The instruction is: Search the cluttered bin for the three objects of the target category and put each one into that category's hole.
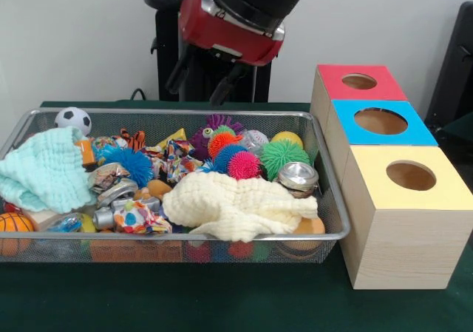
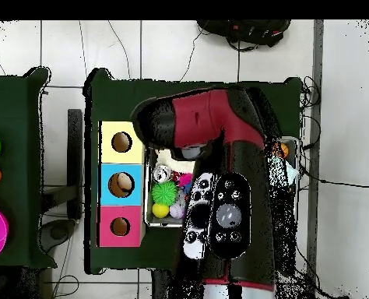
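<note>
The red and black robot arm hangs above the far rim of the wide silver wire-mesh bin, which sits on the dark green counter just beside a row of three wooden boxes with round holes: red-topped, blue-topped, yellow-topped. The dark fingers hang splayed and apart, holding nothing.

Trouble could start with the cream knitted cloth and the mint green cloth: they cover much of the pile, so a plunge may snag fabric, not a toy.

The spiky rubber balls, green, pink, blue and orange, touch one another, so closing on one may nudge or pinch its neighbour. The silver metal tin leans near the rim and could roll away.
</note>
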Robot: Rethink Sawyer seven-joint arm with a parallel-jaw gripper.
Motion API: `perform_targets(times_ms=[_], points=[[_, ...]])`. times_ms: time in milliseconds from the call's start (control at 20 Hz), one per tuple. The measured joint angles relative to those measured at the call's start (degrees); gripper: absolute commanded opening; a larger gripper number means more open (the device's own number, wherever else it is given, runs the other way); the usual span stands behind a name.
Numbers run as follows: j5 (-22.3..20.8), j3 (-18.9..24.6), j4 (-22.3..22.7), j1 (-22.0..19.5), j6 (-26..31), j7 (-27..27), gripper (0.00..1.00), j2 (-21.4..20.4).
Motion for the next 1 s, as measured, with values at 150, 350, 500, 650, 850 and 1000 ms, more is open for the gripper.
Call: perform_targets(times_ms=[150, 350, 500, 650, 850, 1000], points=[[-0.82, -2.82, 4.05, 1.93, -12.31, 2.35, 1.00, -1.57], [-0.74, -4.58, 7.09, 2.07, -20.71, 4.49, 1.00, -2.06], [-0.67, -6.10, 9.42, 1.42, -25.14, 5.64, 1.00, -2.06], [-0.56, -7.15, 10.71, 0.90, -25.94, 5.84, 1.00, -2.01], [-0.18, -8.13, 11.90, -0.32, -25.96, 5.84, 1.00, -1.88], [0.53, -8.27, 13.67, -1.94, -25.96, 5.84, 1.00, -2.09]])
